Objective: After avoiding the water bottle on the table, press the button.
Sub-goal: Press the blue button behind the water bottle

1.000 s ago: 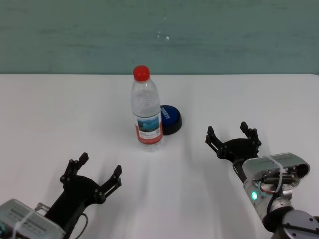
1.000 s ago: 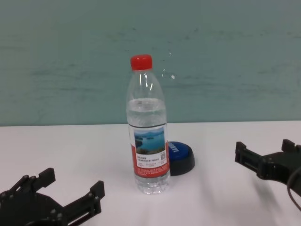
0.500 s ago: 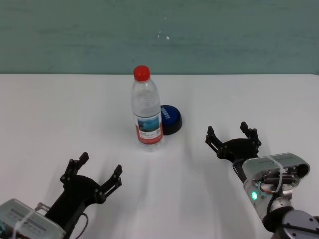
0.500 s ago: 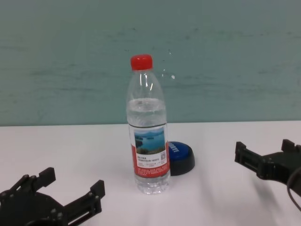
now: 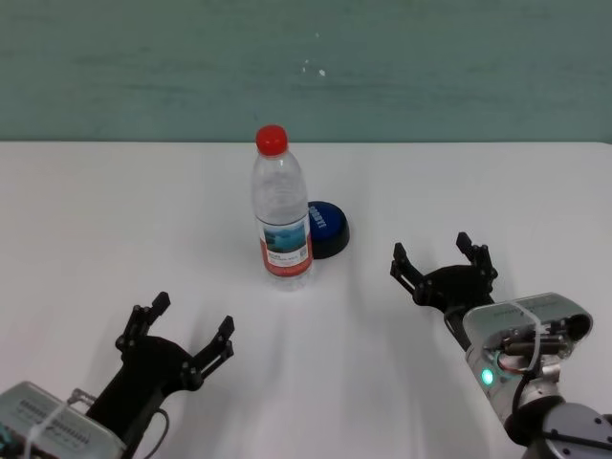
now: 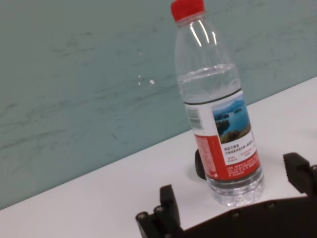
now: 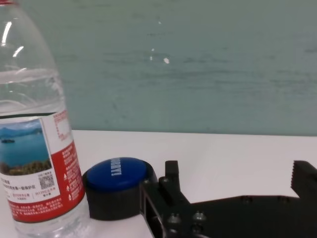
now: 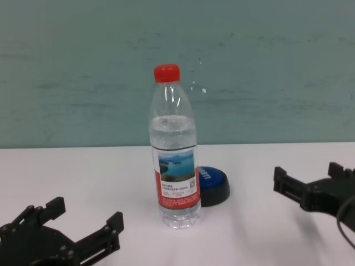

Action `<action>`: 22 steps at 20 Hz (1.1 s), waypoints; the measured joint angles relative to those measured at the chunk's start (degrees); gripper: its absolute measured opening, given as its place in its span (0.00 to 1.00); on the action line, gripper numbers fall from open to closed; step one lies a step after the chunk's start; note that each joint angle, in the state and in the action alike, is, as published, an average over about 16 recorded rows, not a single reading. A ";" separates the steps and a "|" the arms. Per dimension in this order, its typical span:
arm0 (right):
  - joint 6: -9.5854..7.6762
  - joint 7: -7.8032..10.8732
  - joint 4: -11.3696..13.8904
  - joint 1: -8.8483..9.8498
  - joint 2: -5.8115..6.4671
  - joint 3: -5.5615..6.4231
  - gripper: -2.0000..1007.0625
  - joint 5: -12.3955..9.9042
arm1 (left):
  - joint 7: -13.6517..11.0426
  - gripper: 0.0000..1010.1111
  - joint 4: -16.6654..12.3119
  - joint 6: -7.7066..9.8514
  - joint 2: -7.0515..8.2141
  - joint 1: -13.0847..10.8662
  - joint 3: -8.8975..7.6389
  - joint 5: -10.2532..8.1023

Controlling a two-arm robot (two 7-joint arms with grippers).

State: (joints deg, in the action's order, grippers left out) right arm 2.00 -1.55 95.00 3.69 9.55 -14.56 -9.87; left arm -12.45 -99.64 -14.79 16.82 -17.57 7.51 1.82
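The water bottle [image 5: 282, 215] stands upright near the middle of the table [image 5: 115, 220], clear with a red cap and a lake label. The blue button [image 5: 325, 228] on its black base sits just behind and right of the bottle, partly hidden by it. My right gripper [image 5: 438, 256] is open and empty, low over the table to the right of the button and apart from it. The right wrist view has the button [image 7: 119, 173] left of centre and the bottle [image 7: 34, 148] beside it. My left gripper [image 5: 191, 320] rests open near the front left, well short of the bottle [image 8: 173, 166].
A teal wall [image 5: 430, 67] rises behind the table's far edge. Bare white tabletop lies between my right gripper [image 8: 308, 176] and the button [image 8: 213, 185], and all around my left gripper [image 8: 86, 213].
My right gripper has crept slightly forward and left, toward the button. The left gripper, the bottle and the button have not moved.
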 joint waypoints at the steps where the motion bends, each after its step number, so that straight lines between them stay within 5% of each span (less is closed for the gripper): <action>1: -0.10 0.39 0.36 0.08 0.12 0.07 1.00 0.14 | 0.00 0.99 0.00 0.00 0.00 0.00 0.00 0.00; 10: -1.45 5.35 5.03 1.34 2.19 1.10 1.00 1.33 | 0.00 0.99 0.00 0.00 0.00 0.00 0.00 0.00; 22: -1.80 13.72 11.50 4.55 7.15 2.49 1.00 1.82 | 0.00 0.99 0.00 0.00 0.00 0.00 0.00 0.00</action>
State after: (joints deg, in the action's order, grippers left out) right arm 0.20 12.17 106.49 8.25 16.70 -12.07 -8.05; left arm -12.45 -99.63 -14.79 16.82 -17.57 7.50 1.82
